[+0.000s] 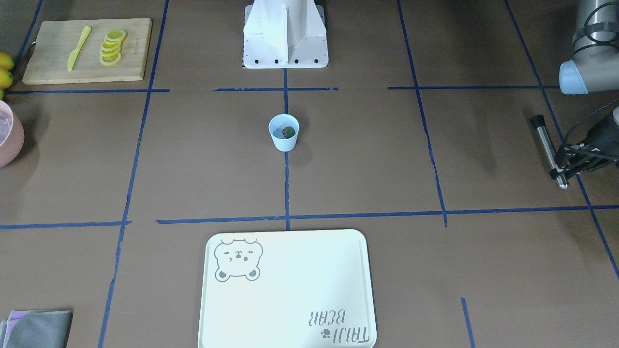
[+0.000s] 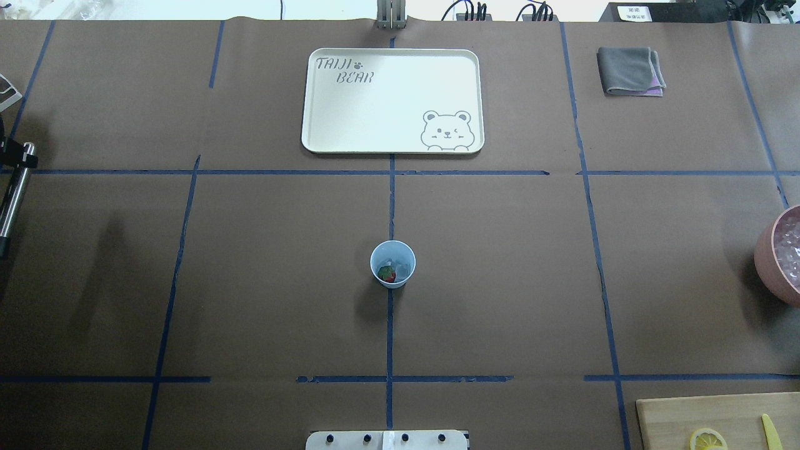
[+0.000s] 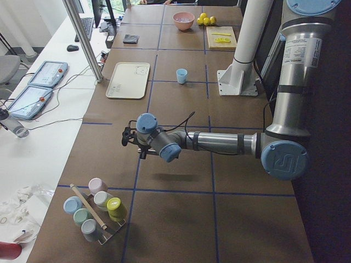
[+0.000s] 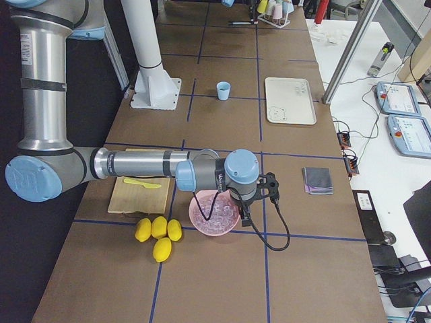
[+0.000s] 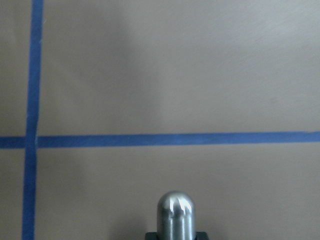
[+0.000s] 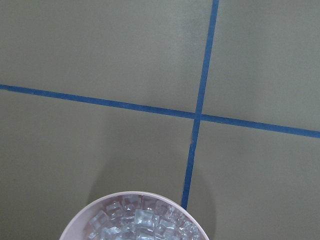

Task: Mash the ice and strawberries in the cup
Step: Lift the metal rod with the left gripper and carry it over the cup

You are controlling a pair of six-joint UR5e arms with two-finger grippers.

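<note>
Cup (image 1: 284,141), light blue, stands upright at the middle of the table on a blue tape line, between the robot's base (image 1: 285,36) and the white bear tray (image 1: 290,295); inside it lies the strawberry (image 2: 387,274), red with its green cap, and beside that what looks like the ice (image 2: 402,267), though it is pale and hard to make out. The left gripper (image 1: 557,169) is well apart from the cup at the table's left end; its fingers are clamped on a metal pestle (image 1: 545,140), whose rounded tip shows in the left wrist view above brown paper and tape. The right gripper (image 4: 271,183) hangs over a pink bowl (image 4: 202,227) full of ice cubes (image 6: 142,222) at the right end; its jaws stand wide open. A cutting board (image 1: 53,63) carries lemon slices (image 1: 112,47) and a yellow knife (image 1: 79,47).
</note>
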